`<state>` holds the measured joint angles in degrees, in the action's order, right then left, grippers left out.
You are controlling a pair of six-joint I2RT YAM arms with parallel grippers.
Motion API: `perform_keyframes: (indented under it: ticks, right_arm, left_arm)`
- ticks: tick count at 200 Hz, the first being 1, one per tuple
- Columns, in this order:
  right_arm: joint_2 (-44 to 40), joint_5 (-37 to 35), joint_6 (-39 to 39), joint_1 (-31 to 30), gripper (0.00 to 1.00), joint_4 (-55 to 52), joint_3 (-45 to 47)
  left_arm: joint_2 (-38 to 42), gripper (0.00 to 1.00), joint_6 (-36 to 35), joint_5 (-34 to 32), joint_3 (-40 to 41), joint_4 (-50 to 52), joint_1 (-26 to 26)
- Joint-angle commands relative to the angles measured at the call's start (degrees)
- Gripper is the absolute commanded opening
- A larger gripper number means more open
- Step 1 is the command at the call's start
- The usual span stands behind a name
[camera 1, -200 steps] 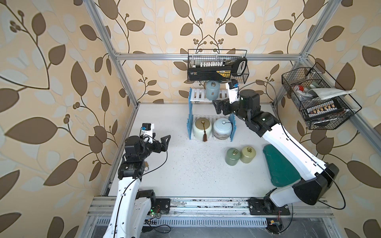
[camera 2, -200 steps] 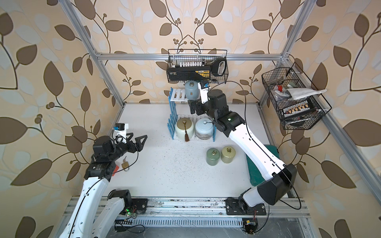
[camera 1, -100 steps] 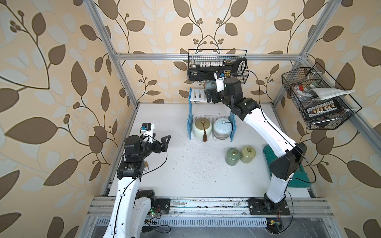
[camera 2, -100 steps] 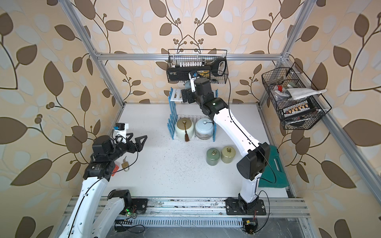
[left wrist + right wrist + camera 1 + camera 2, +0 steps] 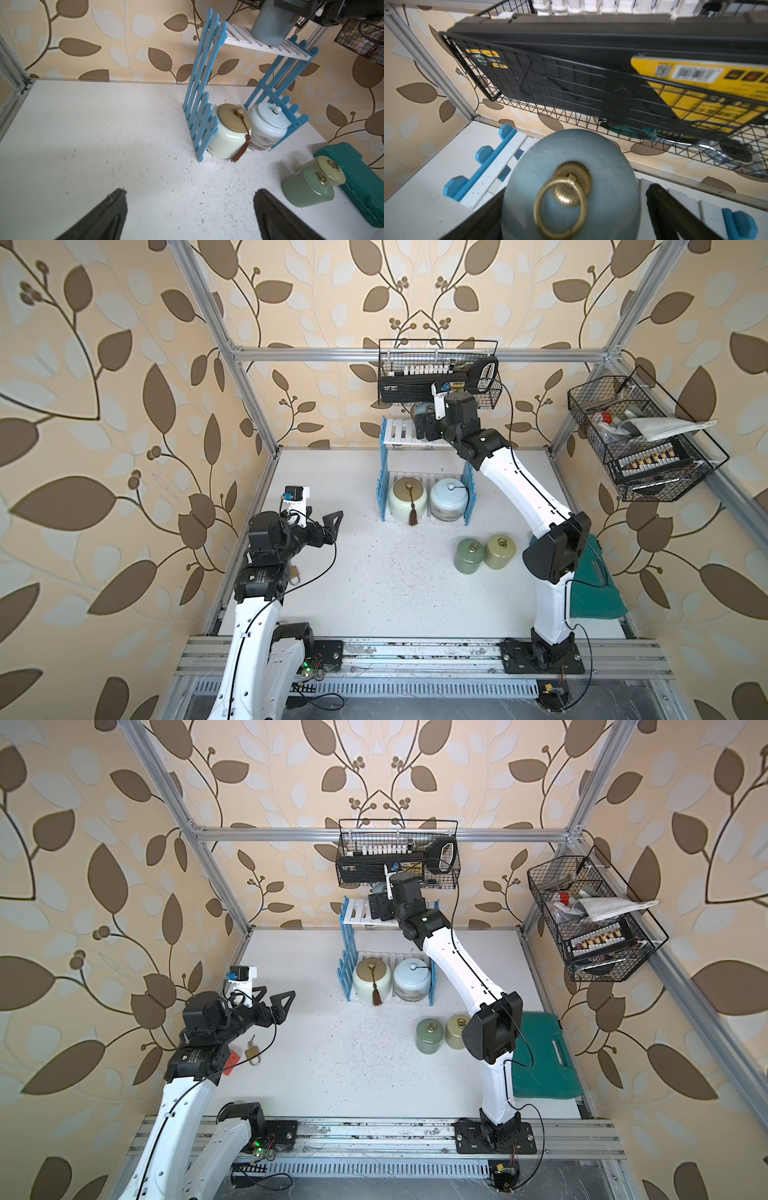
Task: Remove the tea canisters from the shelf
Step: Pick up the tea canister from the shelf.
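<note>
Standing wide open at the far upper board of the shelf [image 5: 243,38], the right tool [image 5: 576,195] has fingers [image 5: 675,218] on both sides of the light blue canister [image 5: 571,149]. I cannot tell whether they touch it, because the blurred right wrist view cuts them off. In both top views the arm [image 5: 519,485] hides most of this canister. The cream canister [image 5: 226,137] and white-blue canister [image 5: 268,128] sit on the lower board. The dark green canister [image 5: 305,189] and yellow-green canister [image 5: 330,170] stand on the desk [image 5: 104,135], right of the shelf. The left tool [image 5: 190,193], wide open and empty, hovers at left.
</note>
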<state>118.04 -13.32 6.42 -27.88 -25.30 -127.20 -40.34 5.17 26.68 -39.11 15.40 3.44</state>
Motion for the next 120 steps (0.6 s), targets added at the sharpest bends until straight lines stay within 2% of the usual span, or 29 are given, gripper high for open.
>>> perform_keyframes:
  ticks: [1, 31, 53, 74, 96, 120]
  right_arm:
    - [2.4, -0.7, 0.3, 0.1, 0.99, -0.6, -3.6]
    - [4.1, -1.0, 0.3, 0.4, 0.99, 0.0, -5.3]
    - [5.0, -0.4, 0.5, 0.4, 0.92, -0.6, -7.2]
    - [5.3, 0.4, 0.6, 0.4, 0.79, -0.1, -7.6]
    - [5.2, 1.5, 0.8, 0.3, 0.60, -1.1, -8.8]
    - [4.2, 2.0, 1.1, 0.1, 0.46, -1.1, -8.5]
  left_arm:
    - [0.9, 0.99, -0.6, 0.5, -1.9, -1.5, 0.3]
    - [1.0, 0.99, -0.8, 1.0, -2.0, -0.7, 0.0]
    - [1.0, 0.99, -0.6, 1.6, -1.6, -1.8, 0.0]
    - [1.1, 0.99, -0.6, 1.6, -1.7, -1.1, -0.1]
    - [1.1, 0.99, -0.7, 1.7, -1.3, -2.2, 0.0]
    - [1.2, 0.99, -0.6, 1.3, -1.4, -1.3, -0.1]
